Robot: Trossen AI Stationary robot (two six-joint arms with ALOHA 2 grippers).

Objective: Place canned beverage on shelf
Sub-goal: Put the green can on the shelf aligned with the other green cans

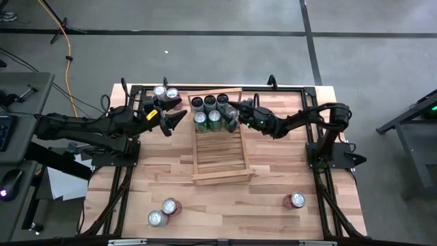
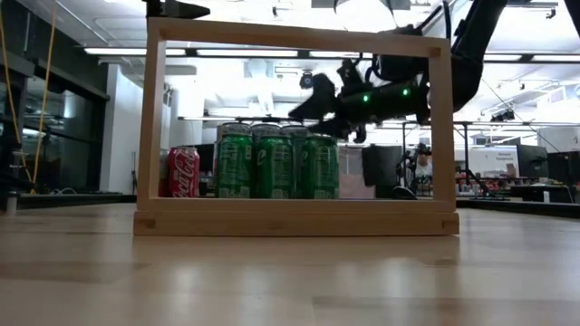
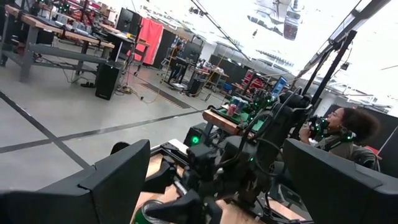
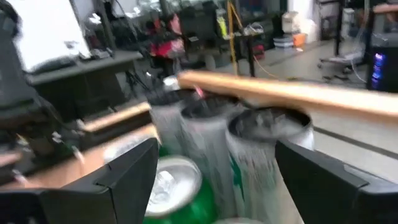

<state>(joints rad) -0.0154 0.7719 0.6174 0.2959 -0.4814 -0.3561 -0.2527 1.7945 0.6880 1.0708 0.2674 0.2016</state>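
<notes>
The light-wood slatted shelf (image 1: 218, 147) lies in the middle of the table. Several cans (image 1: 209, 111) stand upright at its far end; the low view shows them as green cans (image 2: 272, 166). My right gripper (image 1: 232, 117) is open and empty. It hovers above the cans at the shelf's far right, clear of their tops in the low view (image 2: 308, 104). The right wrist view shows can tops (image 4: 267, 124) ahead of its spread fingers. My left gripper (image 1: 179, 117) is open and empty, just outside the shelf's left rail.
Two cans (image 1: 164, 92) stand outside the shelf at the far left; one shows red in the low view (image 2: 184, 172). Two loose cans (image 1: 164, 212) lie near the front left edge, and one (image 1: 294, 200) at the front right. The shelf's near half is bare slats.
</notes>
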